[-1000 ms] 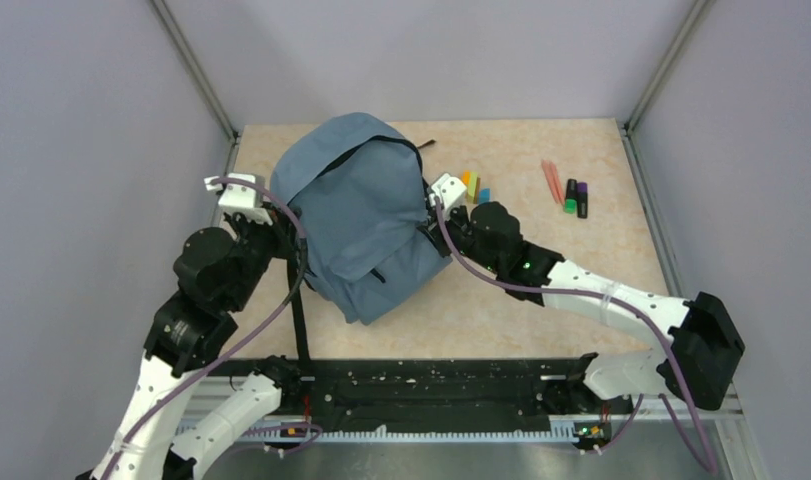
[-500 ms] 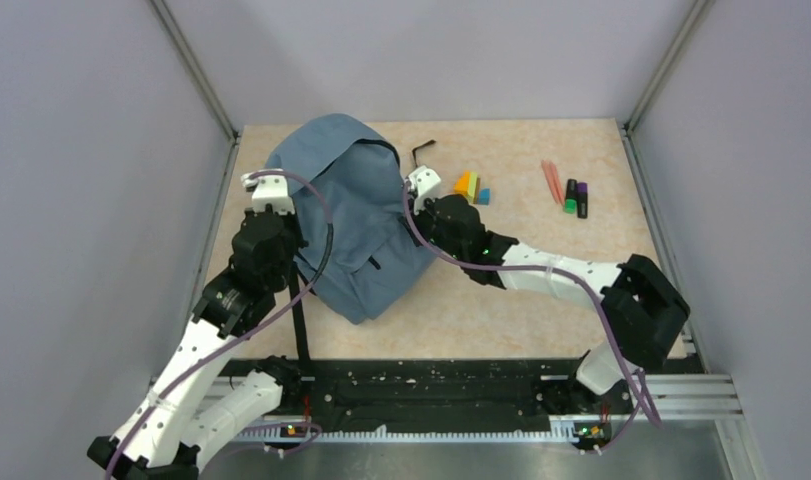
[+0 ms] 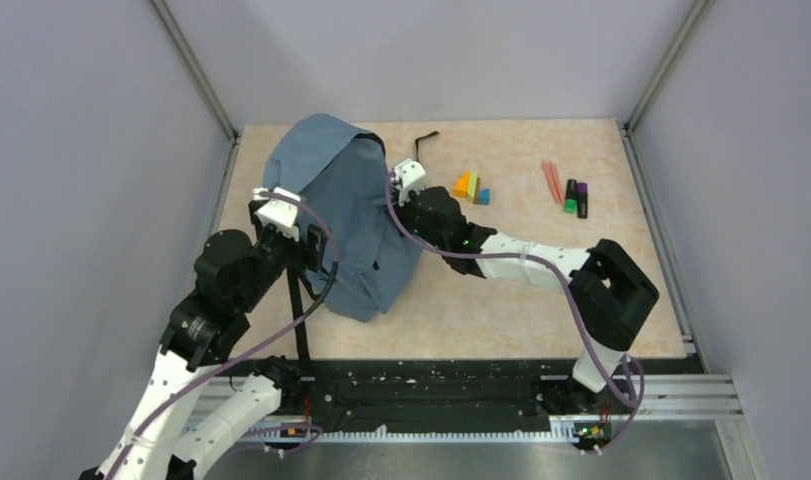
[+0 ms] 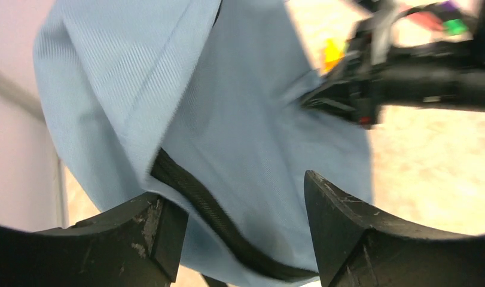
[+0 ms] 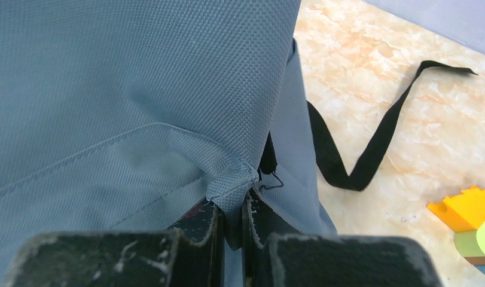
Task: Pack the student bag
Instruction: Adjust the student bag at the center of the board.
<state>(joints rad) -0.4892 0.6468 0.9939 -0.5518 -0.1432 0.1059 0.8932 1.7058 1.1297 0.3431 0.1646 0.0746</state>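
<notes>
I have the student bag (image 3: 346,225) standing on the far-left part of the table (image 3: 501,310). Its left flank is close to the left rail and its top fold leans toward the back corner. My right gripper (image 5: 231,230) is pressed together on a pinch of the bag's blue fabric at a seam on its right side. A black strap (image 5: 371,149) trails over the tabletop just beyond that grip. My left gripper (image 4: 237,200) is spread wide and faces the bag's left side. The black zipper (image 4: 210,215) runs across the gap between its fingers, though I cannot tell whether either finger touches cloth. My left arm sits in the narrow strip between bag and left wall. Coloured blocks (image 3: 471,187) lie just right of my right wrist. The markers (image 3: 576,198) and pink sticks (image 3: 552,182) lie farther right, well apart from the bag. Bare tabletop shows between the bag and the near edge.
</notes>
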